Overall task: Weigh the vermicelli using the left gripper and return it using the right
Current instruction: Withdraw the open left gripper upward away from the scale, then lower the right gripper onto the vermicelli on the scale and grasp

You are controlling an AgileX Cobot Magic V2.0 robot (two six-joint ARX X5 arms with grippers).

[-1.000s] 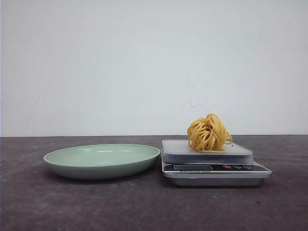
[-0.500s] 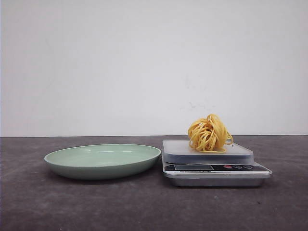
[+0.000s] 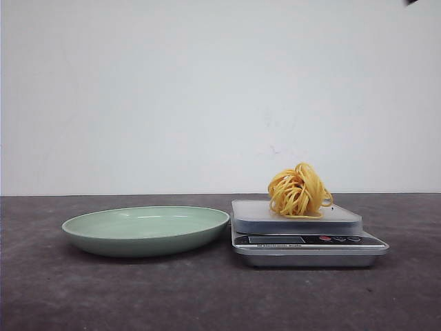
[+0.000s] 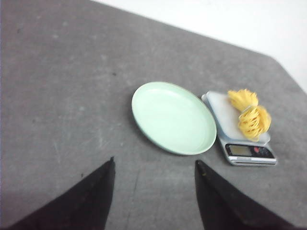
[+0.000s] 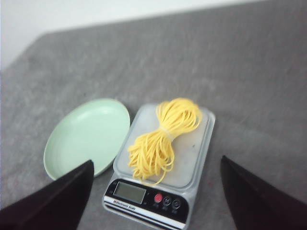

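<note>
Vermicelli (image 5: 165, 136) sits on kitchen scale (image 5: 148, 196), weigh half done. Both jaws spread, empty. Right gripper (image 5: 156, 191) hovers off to the side; return to plate (image 5: 72, 143) left.

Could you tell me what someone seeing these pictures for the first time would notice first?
The bright yellow vermicelli stands out, sitting on the platform of the small kitchen scale toward the robot's right. Beside it, on the left, lies an empty pale green plate on the dark grey table.
</note>
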